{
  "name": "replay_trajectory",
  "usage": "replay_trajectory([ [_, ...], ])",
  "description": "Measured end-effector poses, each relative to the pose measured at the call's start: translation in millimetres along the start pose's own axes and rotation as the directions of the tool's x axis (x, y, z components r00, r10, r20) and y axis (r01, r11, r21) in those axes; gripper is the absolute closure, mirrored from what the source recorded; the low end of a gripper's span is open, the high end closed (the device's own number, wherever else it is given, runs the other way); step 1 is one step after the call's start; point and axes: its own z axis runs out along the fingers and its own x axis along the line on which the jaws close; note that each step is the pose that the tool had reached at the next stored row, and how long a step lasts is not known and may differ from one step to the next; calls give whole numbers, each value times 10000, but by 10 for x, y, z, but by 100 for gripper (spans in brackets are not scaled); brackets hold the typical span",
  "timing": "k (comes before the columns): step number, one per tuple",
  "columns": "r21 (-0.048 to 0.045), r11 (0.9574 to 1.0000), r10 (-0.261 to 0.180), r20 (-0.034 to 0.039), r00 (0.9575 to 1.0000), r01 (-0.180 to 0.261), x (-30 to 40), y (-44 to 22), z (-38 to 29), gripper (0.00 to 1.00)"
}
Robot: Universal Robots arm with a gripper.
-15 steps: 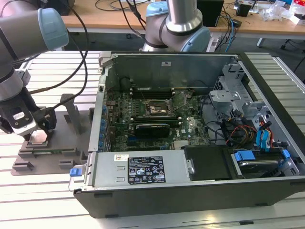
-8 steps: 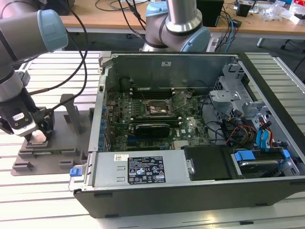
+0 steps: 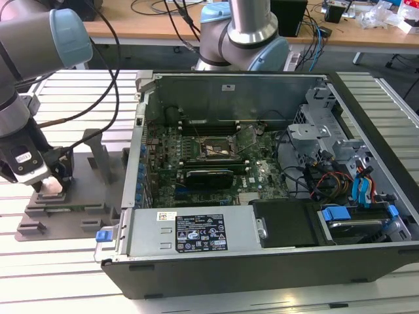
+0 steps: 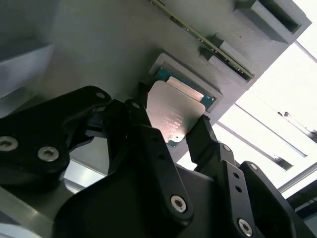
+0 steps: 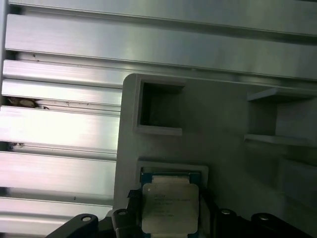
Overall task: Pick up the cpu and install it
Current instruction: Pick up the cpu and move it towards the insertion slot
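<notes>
Gripper [image 3: 51, 190] is down on the grey fixture plate [image 3: 78, 196], at the plate's corner on the exterior view's left. The plate lies flat on the ribbed metal tabletop [image 3: 65, 275].

Both wrist views show it pretty well. The cpu [image 4: 174, 111] sits in a shallow square pocket [image 4: 161, 64] of the fixture plate, silvery top plate facing up with a bit of green board peeking out at the edge. The gripper's black fingers [image 4: 143, 111] sit on two opposite sides of the chip and look pressed right against its edges, so I'd call it clamped on the cpu. Same story in the first wrist view: cpu [image 5: 170, 206] between the fingers [image 5: 132, 201], fixture plate [image 5: 218, 124] around it. I can't tell whether the chip is lifted off the pocket floor at all.

The open computer case [image 3: 262, 261] stands just beside the fixture plate on the exterior view's right, and the dark socket [image 3: 218, 150] on its board is well apart from the plate.
</notes>
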Motion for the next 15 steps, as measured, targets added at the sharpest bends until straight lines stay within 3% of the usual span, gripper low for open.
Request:
replay_trajectory([
  [7,0,10000,0,0,10000,0,-3,-1,-112,45],
  [15,3,10000,0,-1,10000,0,-8,-1,-295,45],
])
